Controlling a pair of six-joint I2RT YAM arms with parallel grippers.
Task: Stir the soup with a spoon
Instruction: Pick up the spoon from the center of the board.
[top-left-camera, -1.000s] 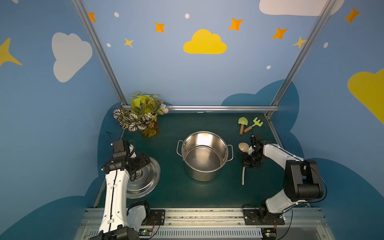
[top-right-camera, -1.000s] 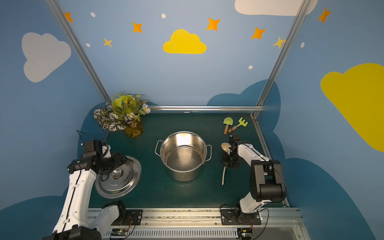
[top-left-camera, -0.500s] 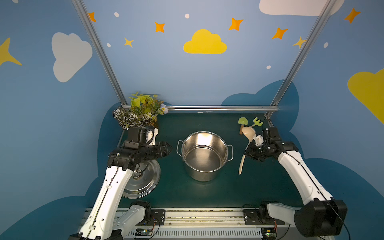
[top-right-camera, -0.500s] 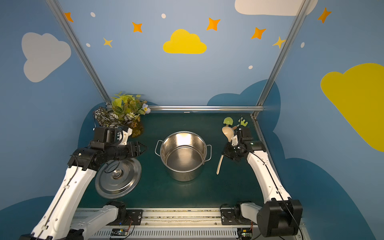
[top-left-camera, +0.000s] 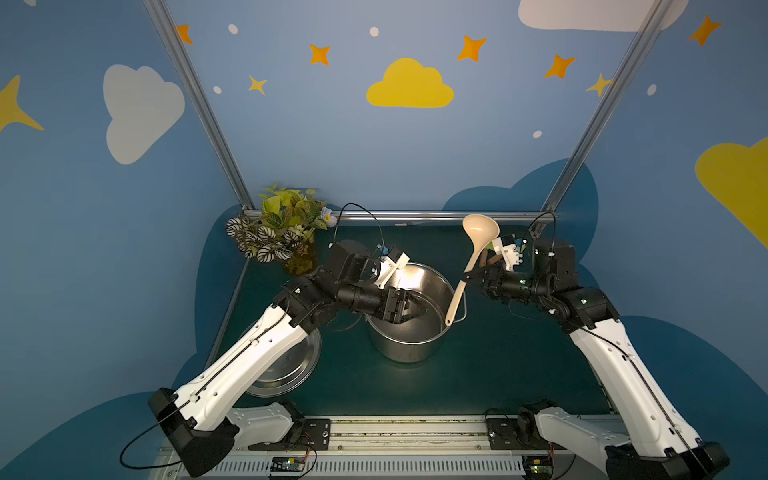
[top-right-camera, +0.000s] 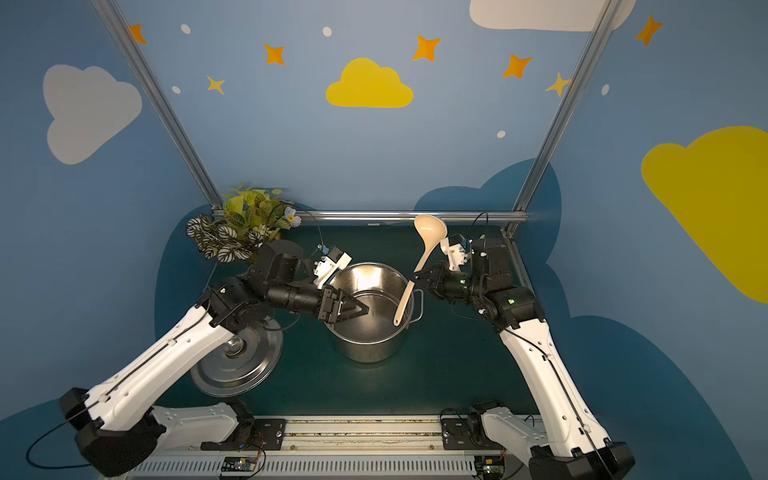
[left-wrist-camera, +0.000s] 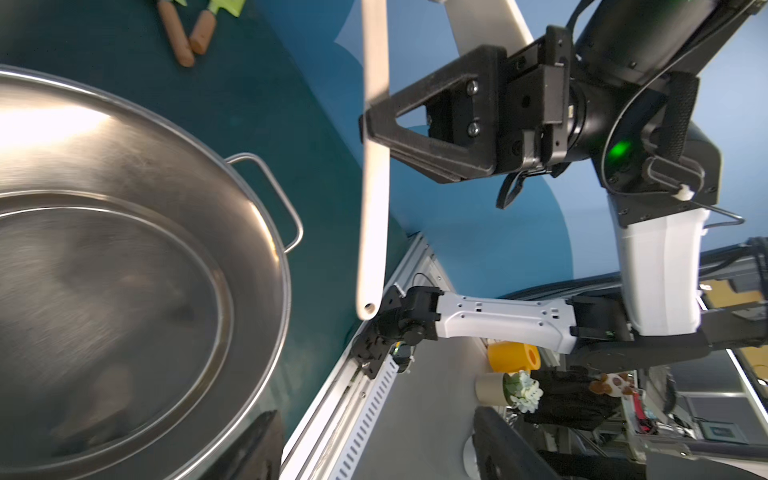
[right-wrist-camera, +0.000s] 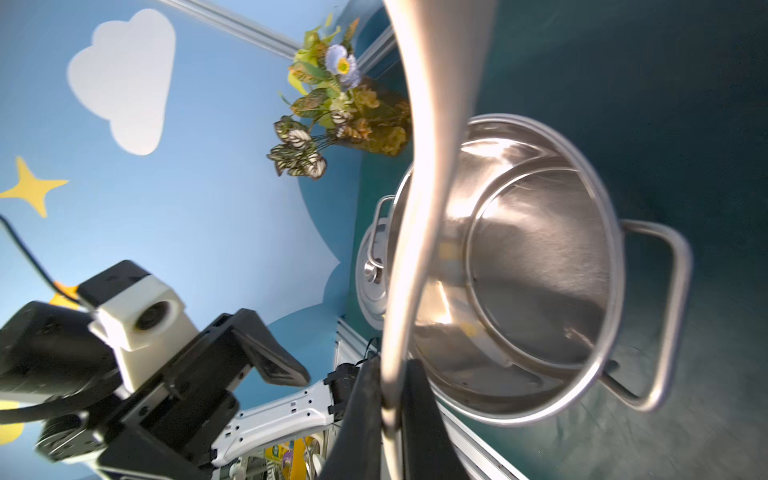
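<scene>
At the near left, the lid (top-right-camera: 249, 370) lies flat on the mat, clear of the steel pot (top-left-camera: 415, 345), so nothing needs uncovering. My left gripper (top-right-camera: 359, 309) hangs over the pot's left half. Its jaws are spread wide with nothing between them, and it points right toward the spoon (top-left-camera: 457, 299).

The spoon is in the air, held by my right gripper (top-right-camera: 416, 276), which is clamped tight across the middle of the handle. It is the wrong way up: the bowl is high and toward the far rail, and the handle tip hangs low above the pot's right rim.

I judge this to be a handover or a flip, since the bowl must point down before any stirring. To do it well, I would bring the left jaws onto the free lower stretch of handle near the tip. I would close them square across the slim shaft, and only then loosen the right. The handle looks smooth and thin, so a skewed pinch could let it swivel or drop against the steel. The two wrists are near each other, so I would go slowly.
</scene>
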